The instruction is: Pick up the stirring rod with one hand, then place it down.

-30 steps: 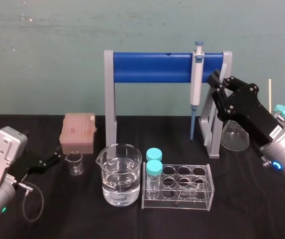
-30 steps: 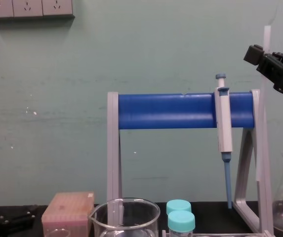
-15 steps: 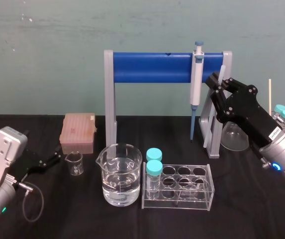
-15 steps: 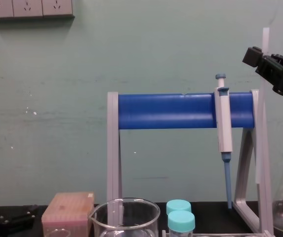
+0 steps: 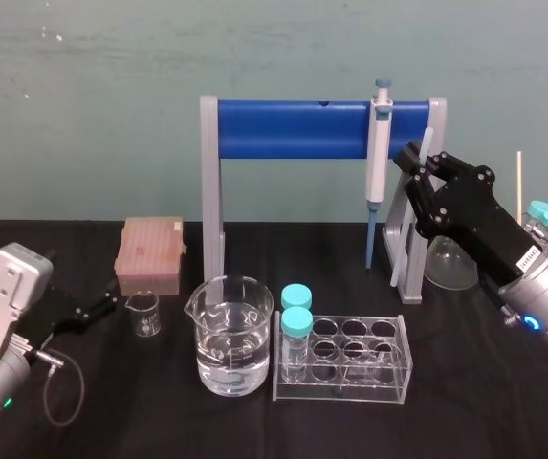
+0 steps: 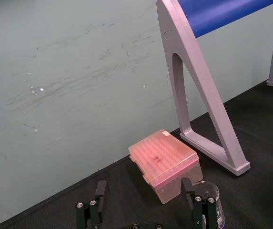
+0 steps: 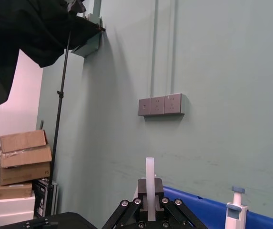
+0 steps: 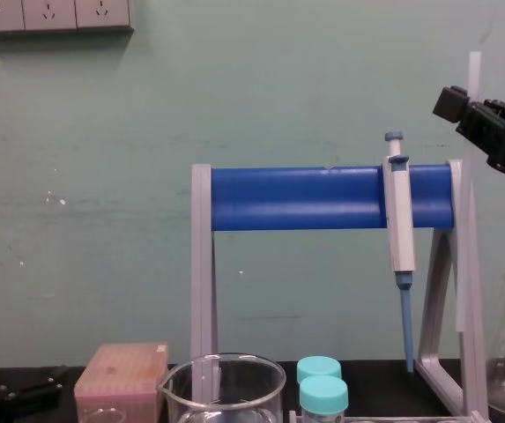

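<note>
1. About level with the stand's front feet, off its left end, the left hand (image 6: 143,210) rests low on the dark surface (image 5: 503,402), fingers apart and empty.
2. Just before the stand sit a beaker (image 5: 233,335) and a tube rack (image 5: 350,359).
3. At the stand's right post, the raised right hand (image 5: 415,161) is clamped on the stirring rod (image 5: 427,142), which hangs nearly upright beside that post.
4. Risk: the rod's long lower length is close to the post, the pipette (image 5: 379,143) and the flask (image 5: 450,263). A sideways swing could strike them, and a smooth, thin rod may slide through the grip.
5. The right wrist view shows the rod centred between the fingers. The chest view shows its tip well above the stand's bar.
</note>
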Controlling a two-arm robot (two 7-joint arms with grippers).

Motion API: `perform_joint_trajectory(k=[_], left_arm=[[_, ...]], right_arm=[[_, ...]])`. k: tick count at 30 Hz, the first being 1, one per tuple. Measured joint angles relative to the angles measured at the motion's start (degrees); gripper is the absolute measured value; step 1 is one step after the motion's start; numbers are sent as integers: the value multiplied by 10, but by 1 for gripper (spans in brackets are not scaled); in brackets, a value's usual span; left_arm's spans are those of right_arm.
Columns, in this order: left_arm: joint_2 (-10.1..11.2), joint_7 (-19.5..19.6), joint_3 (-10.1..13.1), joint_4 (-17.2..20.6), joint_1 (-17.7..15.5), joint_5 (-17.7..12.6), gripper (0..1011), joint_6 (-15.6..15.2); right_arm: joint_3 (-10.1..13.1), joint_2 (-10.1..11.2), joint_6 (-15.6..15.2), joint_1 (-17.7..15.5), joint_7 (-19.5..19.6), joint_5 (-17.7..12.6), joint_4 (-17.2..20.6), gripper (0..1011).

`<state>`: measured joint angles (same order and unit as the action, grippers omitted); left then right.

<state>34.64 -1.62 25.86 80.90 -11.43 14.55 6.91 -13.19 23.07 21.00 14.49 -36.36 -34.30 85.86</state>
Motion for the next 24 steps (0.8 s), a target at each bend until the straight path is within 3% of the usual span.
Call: perform_joint_trajectory(k=[24], left_arm=[[0,0,0,0,0,0,1000,0]], right_arm=[[-4,-2,0,0,-1,-1,0,77]])
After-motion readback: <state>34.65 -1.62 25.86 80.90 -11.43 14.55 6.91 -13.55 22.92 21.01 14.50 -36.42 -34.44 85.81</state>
